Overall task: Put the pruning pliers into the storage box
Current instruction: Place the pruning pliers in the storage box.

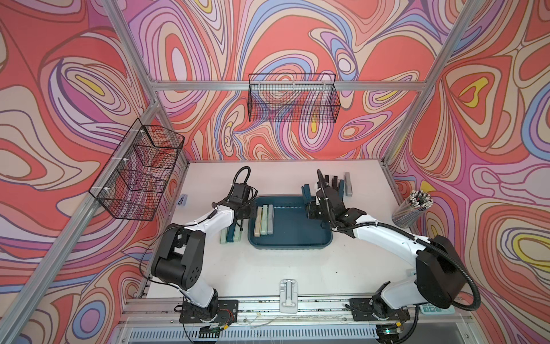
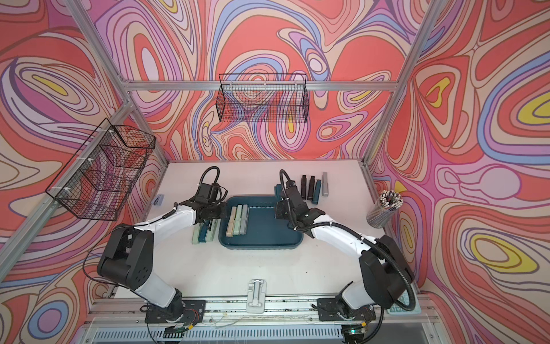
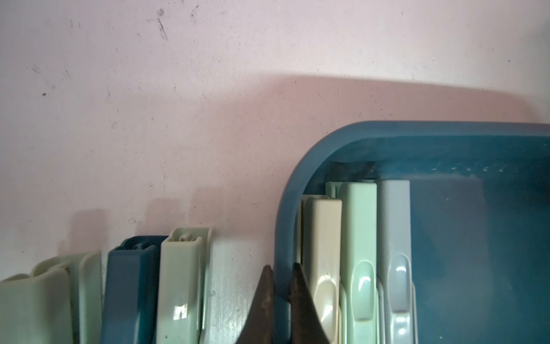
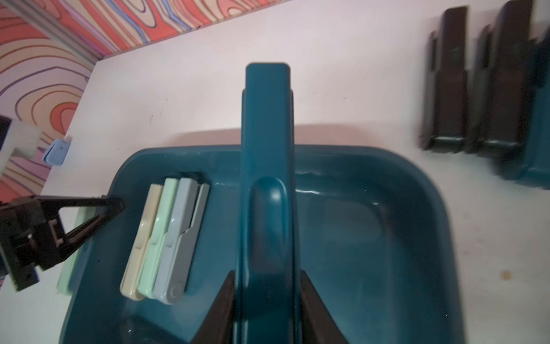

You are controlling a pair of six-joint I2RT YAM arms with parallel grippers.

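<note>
My storage box (image 1: 290, 244) sits at the centre of the table (image 1: 268, 274).
Three pliers (image 1: 263, 220) lie in its left part, three more pliers (image 1: 230, 236) just left of it, a row of pliers (image 2: 312, 186) behind its right corner; held pliers (image 4: 268, 149) in my right gripper (image 4: 268, 277) cross its back rim.

A scuffed white table (image 1: 268, 268) sits between swirl-patterned walls (image 1: 59, 89), with a black wire basket (image 1: 293, 98) hung on the back rail, a second wire basket (image 1: 140, 169) on the left rail, a small blue gadget (image 1: 182, 200) near the table's left edge, a clear cup of sticks (image 1: 412, 208) at its right edge and a grey latch (image 1: 288, 295) at its front.
</note>
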